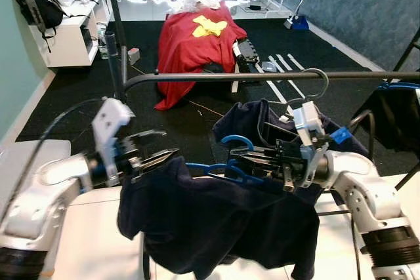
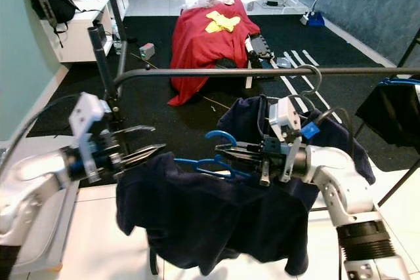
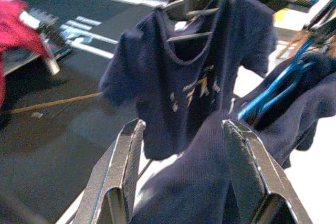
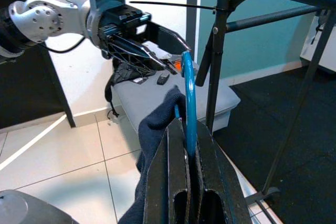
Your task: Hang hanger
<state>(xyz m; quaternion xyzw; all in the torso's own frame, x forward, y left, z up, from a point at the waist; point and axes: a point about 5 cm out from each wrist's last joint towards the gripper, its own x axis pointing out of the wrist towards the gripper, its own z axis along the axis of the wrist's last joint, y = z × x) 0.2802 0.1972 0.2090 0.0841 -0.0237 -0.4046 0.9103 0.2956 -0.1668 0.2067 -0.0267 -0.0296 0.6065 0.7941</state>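
Your right gripper (image 1: pixel 239 159) pinched the blue hanger (image 1: pixel 226 167) below the rack bar (image 1: pixel 262 76), its frame mostly hidden under the navy shirt (image 1: pixel 216 221). Your left gripper (image 1: pixel 157 152) stood open beside it; another hung shirt (image 3: pixel 194 77) crowded the bar.

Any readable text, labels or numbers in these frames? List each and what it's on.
None readable.
Hung shirt: pale chest print, too blurred to tell whether it is lettering.
Red cloth: yellow patch, a shape, no words.
Black floor: white stripes, no text.
Right gripper, shut on the blue hanger, and left gripper: no legible markings.
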